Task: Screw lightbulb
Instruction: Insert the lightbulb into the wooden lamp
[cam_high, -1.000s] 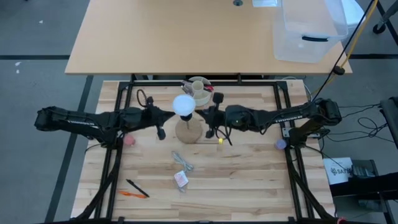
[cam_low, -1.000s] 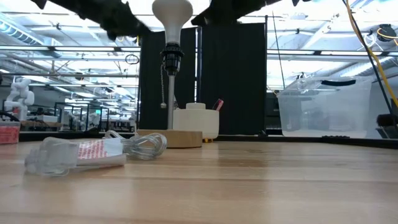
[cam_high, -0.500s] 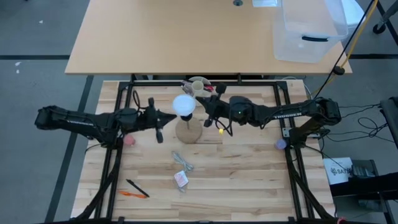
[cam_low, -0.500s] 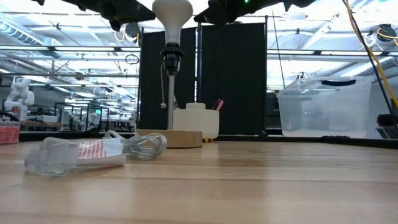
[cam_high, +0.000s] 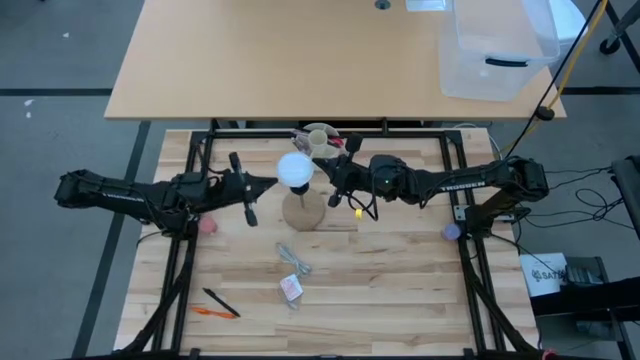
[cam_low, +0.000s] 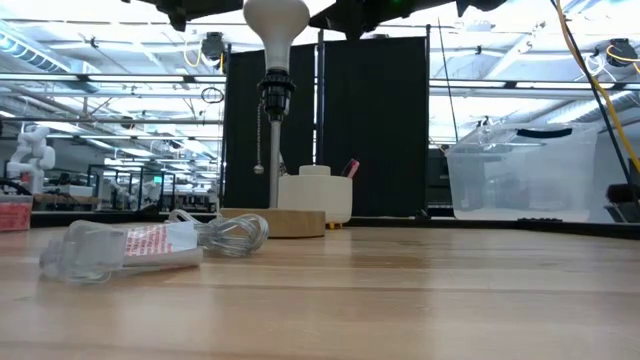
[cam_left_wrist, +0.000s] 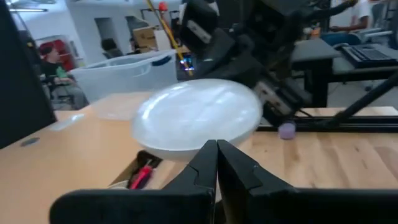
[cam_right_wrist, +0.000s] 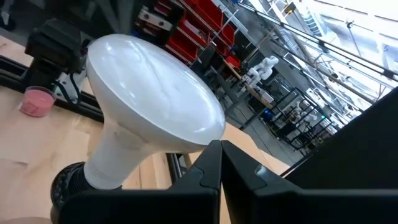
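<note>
The white lightbulb (cam_high: 295, 170) stands upright with its neck in the black socket (cam_low: 275, 95) of a lamp on a round wooden base (cam_high: 303, 211). My left gripper (cam_high: 271, 183) is shut and level, close beside the dome on the table's left. In its wrist view the dome (cam_left_wrist: 198, 118) fills the middle of the picture just beyond the fingertips. My right gripper (cam_high: 320, 179) is shut and level at the dome's right side, the dome (cam_right_wrist: 155, 93) right before its tips. In the low view both arms show only as dark shapes along the top edge. My left gripper's shut fingertips (cam_left_wrist: 211, 152) stand at the dome's lower rim (cam_left_wrist: 186, 149), coming level from the table's left; I cannot tell whether they touch it. My right gripper's shut fingertips (cam_right_wrist: 214, 152) stand at the dome's edge (cam_right_wrist: 205, 134), level from the right; touch cannot be told.
A cream cup with pens (cam_high: 320, 140) stands just behind the lamp. Clear plastic packaging (cam_high: 293, 262) and two pens (cam_high: 220, 305) lie toward the near edge. A pink lump (cam_high: 207, 225) and a purple one (cam_high: 450, 232) sit by the arm bases. A clear bin (cam_high: 495, 50) stands on the far table.
My left gripper has drawn back a little toward the table's left edge and risen, staying shut. My right gripper has shifted slightly toward the far edge and the bulb, rolled a little and risen. The bulb stands unmoved in its socket.
</note>
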